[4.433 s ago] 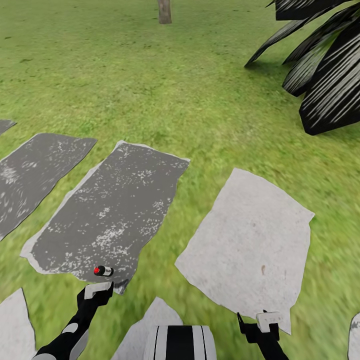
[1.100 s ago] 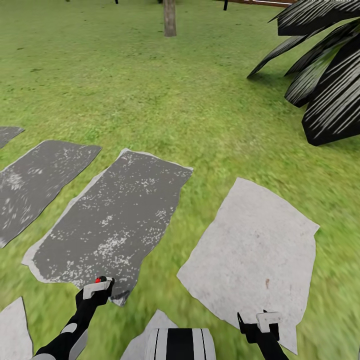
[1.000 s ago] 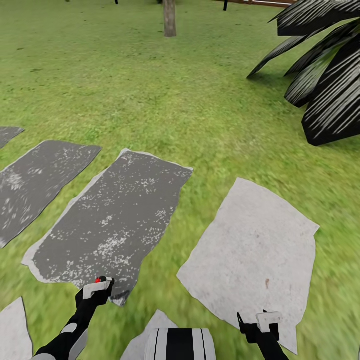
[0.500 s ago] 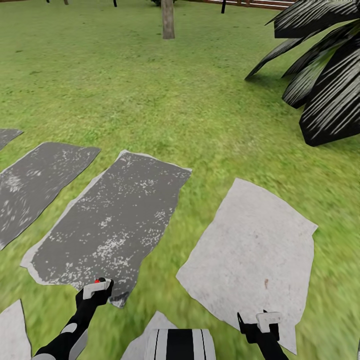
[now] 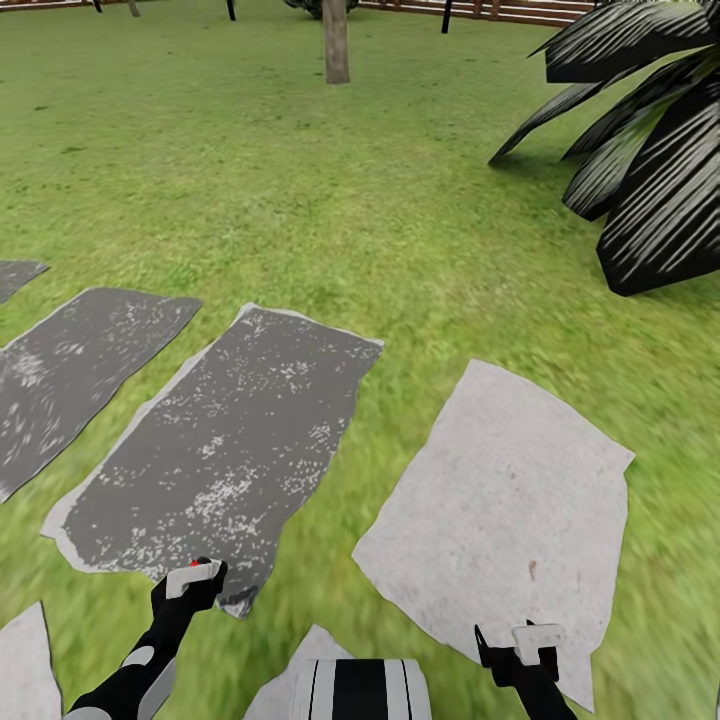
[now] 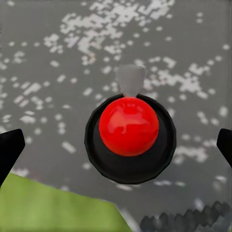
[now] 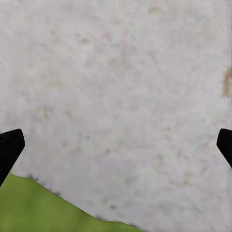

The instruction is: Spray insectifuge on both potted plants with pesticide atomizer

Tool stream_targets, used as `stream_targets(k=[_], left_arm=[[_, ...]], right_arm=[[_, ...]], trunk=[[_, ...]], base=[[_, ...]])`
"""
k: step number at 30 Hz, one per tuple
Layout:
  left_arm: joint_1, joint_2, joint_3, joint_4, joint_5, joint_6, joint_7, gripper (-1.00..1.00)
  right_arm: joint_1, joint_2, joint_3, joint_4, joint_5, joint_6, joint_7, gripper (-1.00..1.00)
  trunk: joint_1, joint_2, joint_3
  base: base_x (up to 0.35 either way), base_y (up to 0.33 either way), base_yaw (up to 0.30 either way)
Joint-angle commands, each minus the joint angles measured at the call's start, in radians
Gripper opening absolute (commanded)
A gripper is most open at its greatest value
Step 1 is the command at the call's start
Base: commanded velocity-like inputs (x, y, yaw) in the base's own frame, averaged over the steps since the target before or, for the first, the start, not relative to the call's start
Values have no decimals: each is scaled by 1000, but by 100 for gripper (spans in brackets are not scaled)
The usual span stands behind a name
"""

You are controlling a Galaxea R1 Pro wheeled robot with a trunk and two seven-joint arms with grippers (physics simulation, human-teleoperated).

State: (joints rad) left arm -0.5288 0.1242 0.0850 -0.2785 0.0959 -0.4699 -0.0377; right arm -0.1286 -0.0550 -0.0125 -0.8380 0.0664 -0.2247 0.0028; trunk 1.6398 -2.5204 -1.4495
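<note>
The pesticide atomizer (image 6: 128, 126) has a red round cap on a black body and a grey nozzle. In the left wrist view I look down on its top, on the dark grey paver (image 6: 58, 58). My left gripper (image 6: 116, 145) is open, its fingers wide on either side and not touching it. In the head view only a red bit of the atomizer (image 5: 196, 563) peeks past my left gripper (image 5: 197, 585). My right gripper (image 5: 535, 640) is open and empty above a pale paver (image 7: 121, 87). The potted plants are out of view.
Green lawn stretches ahead, crossed by dark pavers (image 5: 230, 440) and a pale paver (image 5: 500, 500). Large dark striped leaves (image 5: 650, 150) hang at the right. A tree trunk (image 5: 335, 40) and a slatted fence (image 5: 500, 12) stand far off.
The head view has tilted up a little, bringing the fence into sight. Since the oldest frame, my left gripper has come over the atomizer, hiding most of it. The right arm is unchanged.
</note>
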Motion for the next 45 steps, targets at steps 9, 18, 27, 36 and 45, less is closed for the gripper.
stream_targets(k=[9, 18, 27, 36, 45], left_arm=[[0, 0, 0, 1, 10, -3, -4, 100], [0, 0, -1, 1, 9, -2, -4, -100], [0, 0, -1, 0, 9, -3, -4, -100], [0, 0, -1, -2, 10, -3, -4, -100], [0, -1, 1, -1, 10, -1, 2, -100]], right_arm=[[0, 0, -1, 0, 7, -2, 0, 100], [0, 1, -1, 0, 7, -2, 0, 100], [0, 1, -1, 0, 7, -2, 0, 100], [0, 1, -1, 0, 7, -2, 0, 100], [0, 1, -1, 0, 8, -2, -1, 100]], trunk=[[0, 0, 0], [0, 0, 0], [0, 0, 0], [0, 0, 0], [-3, 1, 27]], base=[[0, 0, 0], [0, 0, 0], [0, 0, 0], [0, 0, 0], [0, 0, 0]])
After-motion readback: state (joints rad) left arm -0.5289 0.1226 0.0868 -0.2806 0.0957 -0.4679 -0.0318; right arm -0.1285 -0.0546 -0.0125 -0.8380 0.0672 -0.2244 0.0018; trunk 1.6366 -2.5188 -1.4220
